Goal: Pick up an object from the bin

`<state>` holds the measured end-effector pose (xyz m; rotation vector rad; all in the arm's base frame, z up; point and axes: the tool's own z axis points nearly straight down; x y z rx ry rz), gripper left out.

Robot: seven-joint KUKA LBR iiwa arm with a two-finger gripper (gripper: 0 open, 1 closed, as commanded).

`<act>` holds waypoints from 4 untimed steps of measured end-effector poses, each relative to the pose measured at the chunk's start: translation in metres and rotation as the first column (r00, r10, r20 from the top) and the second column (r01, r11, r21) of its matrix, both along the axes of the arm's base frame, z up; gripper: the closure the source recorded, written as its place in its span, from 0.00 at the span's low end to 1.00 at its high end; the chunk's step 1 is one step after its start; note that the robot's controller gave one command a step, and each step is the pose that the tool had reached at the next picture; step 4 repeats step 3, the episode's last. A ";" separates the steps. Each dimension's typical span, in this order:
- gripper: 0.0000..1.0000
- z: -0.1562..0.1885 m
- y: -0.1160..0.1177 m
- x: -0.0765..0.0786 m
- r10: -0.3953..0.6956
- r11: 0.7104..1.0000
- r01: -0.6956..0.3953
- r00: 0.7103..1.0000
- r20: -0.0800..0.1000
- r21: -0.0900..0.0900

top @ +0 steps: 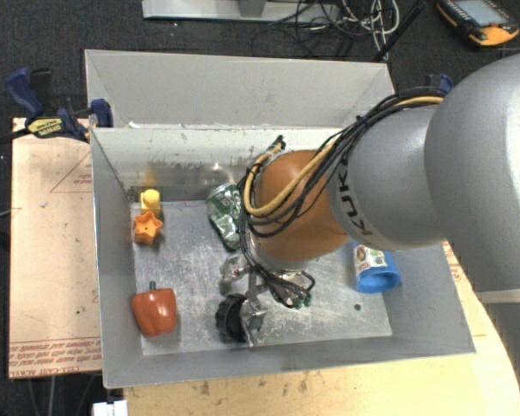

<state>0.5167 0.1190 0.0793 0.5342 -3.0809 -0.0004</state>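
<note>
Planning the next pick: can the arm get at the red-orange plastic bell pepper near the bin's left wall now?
Probably yes. The red-orange plastic bell pepper lies alone on bare floor of the grey metal bin, apart from the black round thing at the tip of the arm; only the wall beside it might crowd it.

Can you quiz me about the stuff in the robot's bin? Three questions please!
1. Pick one: what lies nearest the gripper? A) black round thing B) red toy pepper C) orange star
2. True or false: the red toy pepper lies by the bin's left wall.
3. Fill in: the orange star sits beside a ___ block.
Key: 1 A; 2 true; 3 yellow.
</note>
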 end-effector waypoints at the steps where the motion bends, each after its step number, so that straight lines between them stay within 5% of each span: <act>1: 1.00 0.101 0.003 0.004 -0.043 0.999 0.042 0.999 0.016 0.004; 4: 1.00 0.124 0.001 0.003 -0.036 0.999 0.036 0.999 0.015 0.003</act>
